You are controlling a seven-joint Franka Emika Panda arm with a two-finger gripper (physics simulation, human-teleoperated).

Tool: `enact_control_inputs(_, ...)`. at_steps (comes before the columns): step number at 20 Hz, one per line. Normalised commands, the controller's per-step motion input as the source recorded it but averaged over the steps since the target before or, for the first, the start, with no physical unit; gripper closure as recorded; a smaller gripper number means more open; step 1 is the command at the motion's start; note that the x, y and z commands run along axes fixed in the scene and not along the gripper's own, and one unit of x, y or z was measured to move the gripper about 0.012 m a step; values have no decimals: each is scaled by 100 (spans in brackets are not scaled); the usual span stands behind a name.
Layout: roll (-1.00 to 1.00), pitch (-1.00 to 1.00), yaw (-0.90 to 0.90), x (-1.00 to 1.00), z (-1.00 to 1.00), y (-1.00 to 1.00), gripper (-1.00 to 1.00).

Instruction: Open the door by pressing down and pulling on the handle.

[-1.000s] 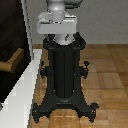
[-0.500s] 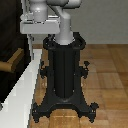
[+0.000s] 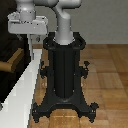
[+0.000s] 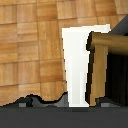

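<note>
The door point(image 3: 9, 45) is a dark panel at the exterior view's left, with a white frame edge point(image 3: 25, 85) running along it. The tan handle point(image 3: 12, 63) sticks out from the panel. My gripper point(image 3: 31, 38) hangs above the frame's top, above the handle and to its right in the exterior view, not touching it. Its fingers look spread apart and empty. In the wrist view the handle point(image 4: 107, 44) lies over the dark door point(image 4: 118, 75), beside the white frame point(image 4: 77, 65). The gripper point(image 4: 65, 102) shows only as grey tips over a dark band.
The black robot pedestal point(image 3: 62, 70) with its spread feet stands just to the exterior view's right of the white frame. Wood floor point(image 3: 107, 70) lies around it.
The arm has swung toward the exterior view's left, carrying the gripper from over the pedestal to above the door frame, nearer the handle. The door has not moved.
</note>
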Motion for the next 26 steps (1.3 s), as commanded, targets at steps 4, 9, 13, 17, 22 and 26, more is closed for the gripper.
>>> enact_control_inputs(4,0,0,-4,0,0,-25,-100)
enact_control_inputs(9,0,0,-3,0,0,-20,-100)
enact_control_inputs(13,0,0,0,0,0,-50,-100)
enact_control_inputs(17,0,0,0,0,0,-50,-100)
enact_control_inputs(22,0,0,0,20,0,-20,-100)
enact_control_inputs(26,0,0,0,25,0,0,-100)
